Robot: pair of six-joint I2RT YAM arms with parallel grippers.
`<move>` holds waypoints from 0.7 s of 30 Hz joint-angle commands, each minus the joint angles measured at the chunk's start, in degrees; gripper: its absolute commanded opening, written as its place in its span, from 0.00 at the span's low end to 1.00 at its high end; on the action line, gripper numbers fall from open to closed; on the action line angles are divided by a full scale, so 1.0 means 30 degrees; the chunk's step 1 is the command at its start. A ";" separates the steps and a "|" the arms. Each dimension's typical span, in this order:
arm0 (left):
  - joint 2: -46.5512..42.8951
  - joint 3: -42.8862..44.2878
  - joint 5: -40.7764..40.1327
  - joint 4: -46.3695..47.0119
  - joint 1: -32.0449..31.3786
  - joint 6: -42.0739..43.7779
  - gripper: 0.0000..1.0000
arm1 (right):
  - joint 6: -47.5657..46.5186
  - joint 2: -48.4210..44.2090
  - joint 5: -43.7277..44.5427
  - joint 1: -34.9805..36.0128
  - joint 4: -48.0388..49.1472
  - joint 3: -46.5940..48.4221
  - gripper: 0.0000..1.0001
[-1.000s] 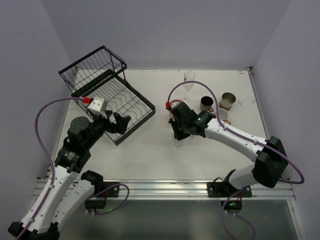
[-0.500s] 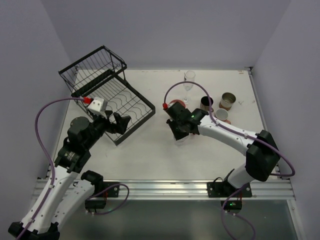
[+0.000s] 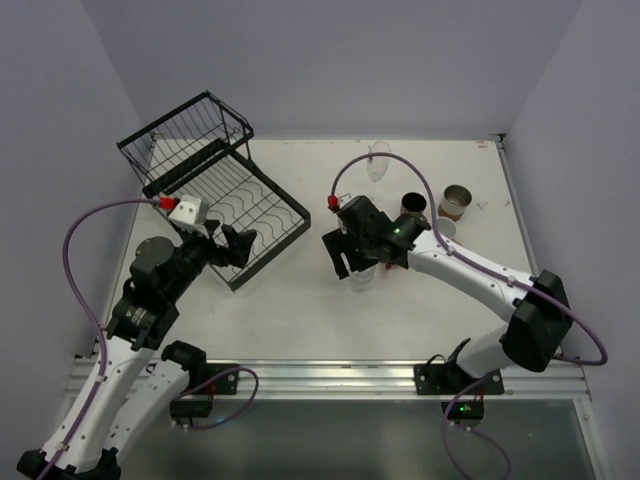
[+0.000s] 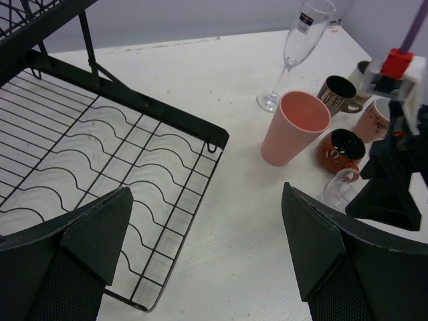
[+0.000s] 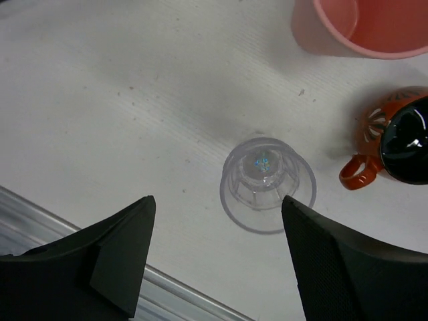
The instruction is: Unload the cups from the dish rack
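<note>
My right gripper (image 5: 217, 200) and left gripper (image 4: 206, 194): wide open, empty.
Right above the glass (image 5: 267, 180); left beside the rack (image 4: 154, 114).

**Robot laboratory test cell, seen from above.** Plain pale-violet walls (image 3: 340, 60) close in a white tabletop (image 3: 290, 310) on its left, far and right sides. Along the near edge runs an aluminium rail (image 3: 330, 375) carrying two bolted-down white-and-black manipulators, the left arm (image 3: 130, 310) and the right arm (image 3: 470, 272). Each trails a looping purple cable (image 3: 68, 248). The only household items — a black wire dish rack (image 3: 215, 190) at far left and several cups (image 3: 456, 202) at far right — stand as isolated props on the work surface.
</note>
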 commanded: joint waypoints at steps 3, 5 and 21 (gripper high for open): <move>-0.0231 0.1302 -0.0940 0.0705 0.0091 -0.0035 1.00 | 0.0343 -0.6134 -0.0368 0.0131 0.2186 0.0169 0.88; -0.0290 0.1861 -0.0912 0.0764 0.0091 -0.0065 1.00 | 0.0431 -0.8396 0.0568 0.0131 0.4315 -0.0769 0.99; -0.1403 0.3888 -0.5100 -0.0466 0.0091 -0.1176 1.00 | 0.0693 -2.7070 0.9244 0.0102 0.9428 -0.9089 0.99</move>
